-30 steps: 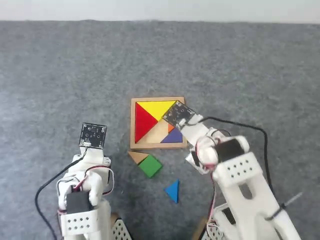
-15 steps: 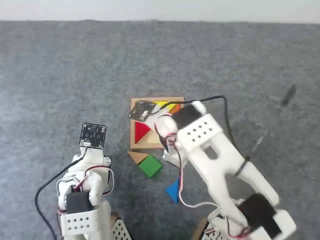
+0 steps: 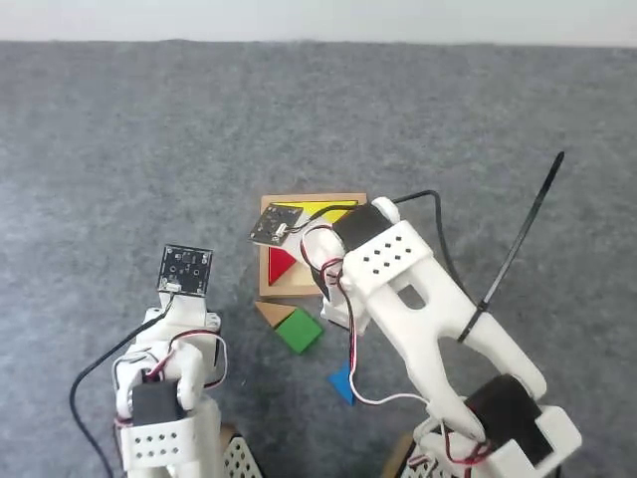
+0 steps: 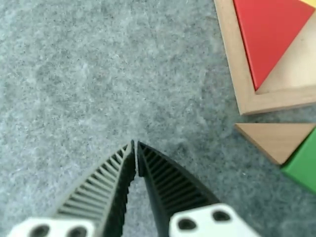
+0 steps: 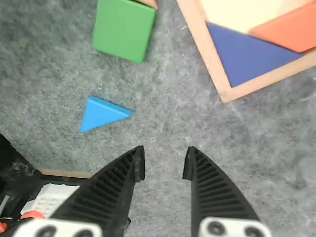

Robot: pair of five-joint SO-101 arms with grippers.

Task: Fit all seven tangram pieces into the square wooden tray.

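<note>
**Lying loose beside the tray: three tangram pieces, both grippers empty**

Closest to the robot's base, the left gripper (image 4: 135, 146) hangs low over the grey carpet (image 3: 149, 129) with its jaws pressed together and nothing between them. It is off the tray's near left corner. The right gripper (image 5: 164, 153) is also over bare carpet, just off another corner of the tray. Its jaws stand apart and hold nothing.

Three pieces lie on the carpet outside the tray. The blue triangle (image 3: 341, 382) is nearest the base and sits alone, apart from the others. Farther out is the green square (image 3: 299, 331), and the tan triangle (image 3: 271, 312) touches one of its edges. The tan triangle lies just beside the tray's near rim.

Beyond them is the wooden tray (image 3: 314, 198), with the right arm (image 3: 418, 299) stretched across its near side and covering much of it. Inside, the red triangle (image 3: 281, 264) lies along the left wall and the yellow triangle (image 3: 320, 209) along the far wall. The right wrist view shows a dark blue piece (image 5: 247, 57) seated in a tray corner, with an orange piece (image 5: 291, 27) touching it. Bare wood shows between these pieces.
</note>
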